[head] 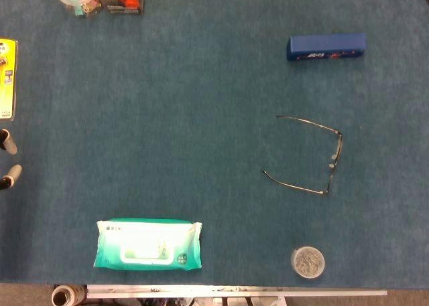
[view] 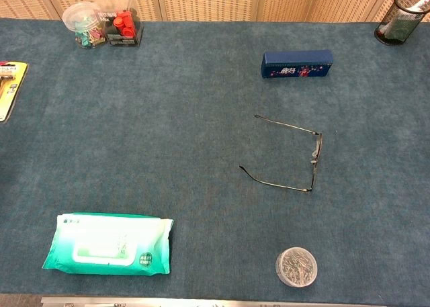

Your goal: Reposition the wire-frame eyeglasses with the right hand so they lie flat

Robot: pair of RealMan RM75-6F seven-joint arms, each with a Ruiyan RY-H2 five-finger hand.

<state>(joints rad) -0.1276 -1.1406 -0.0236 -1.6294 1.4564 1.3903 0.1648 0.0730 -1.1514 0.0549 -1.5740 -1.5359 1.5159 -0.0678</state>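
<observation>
Wire-frame eyeglasses (head: 315,156) seen right of the table's (head: 201,118) centre, temples spread, blue case (head: 327,47) toward the far edge, round tin (head: 308,262) and wipes pack (head: 148,244) along the near edge, left hand's fingers (head: 8,159) barely glimpsed at the left edge, its state cannot be told, right hand unseen.

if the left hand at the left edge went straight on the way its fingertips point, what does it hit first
Probably the eyeglasses, temple tips first, after bare cloth. Only fingertips of the left hand show, so the heading is a rough guess.

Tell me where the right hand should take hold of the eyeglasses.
Probably pinch the front frame of the eyeglasses from above on the right: both arms are unfolded and point left, so that side is open, and the thin wire sits low on the table.
</observation>
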